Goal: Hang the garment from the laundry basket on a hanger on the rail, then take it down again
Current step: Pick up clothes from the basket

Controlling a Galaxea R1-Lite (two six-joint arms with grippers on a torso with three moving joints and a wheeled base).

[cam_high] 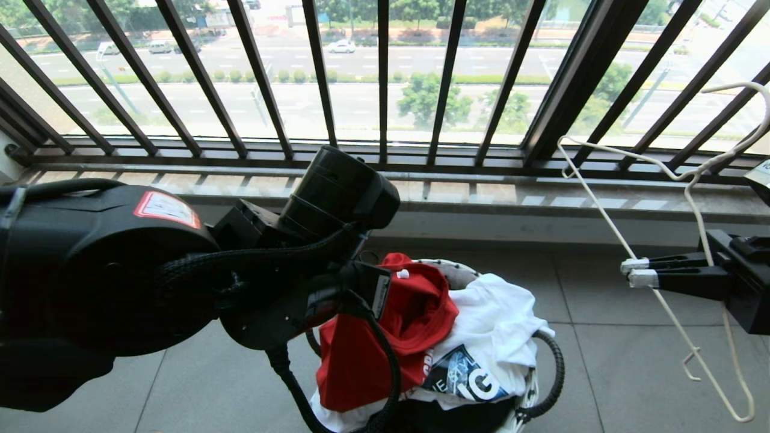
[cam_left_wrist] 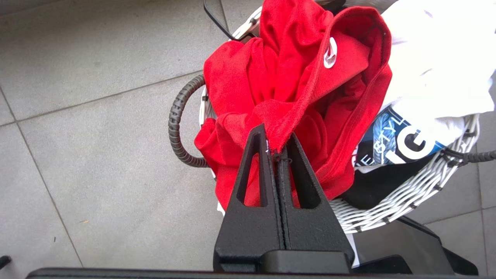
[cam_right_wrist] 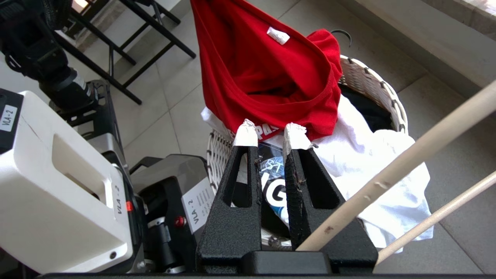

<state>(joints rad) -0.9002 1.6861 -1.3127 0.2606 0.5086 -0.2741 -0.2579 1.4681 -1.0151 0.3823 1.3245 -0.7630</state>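
Observation:
The red garment [cam_left_wrist: 290,77] is drawn up in a peak out of the laundry basket [cam_left_wrist: 407,193], its lower folds still inside. My left gripper [cam_left_wrist: 276,143] is shut on the garment's edge above the basket. In the head view the left arm [cam_high: 180,270] covers that gripper, with the garment [cam_high: 415,319] and the basket rim [cam_high: 458,273] just beyond. At the right, my right gripper [cam_high: 636,272] is shut on the thin white hanger [cam_high: 690,175], held level above the floor. The hanger's wire [cam_right_wrist: 387,179] sits low between the jaws of that gripper [cam_right_wrist: 271,135]. The rail is out of view.
A white printed shirt [cam_high: 499,319] and a black shirt [cam_left_wrist: 379,182] lie in the basket beside the garment. The basket's black cord handle [cam_left_wrist: 176,116] loops outward. The dark barred window railing [cam_high: 385,78] and its ledge [cam_high: 481,198] stand behind. My base [cam_right_wrist: 58,186] is next to the basket.

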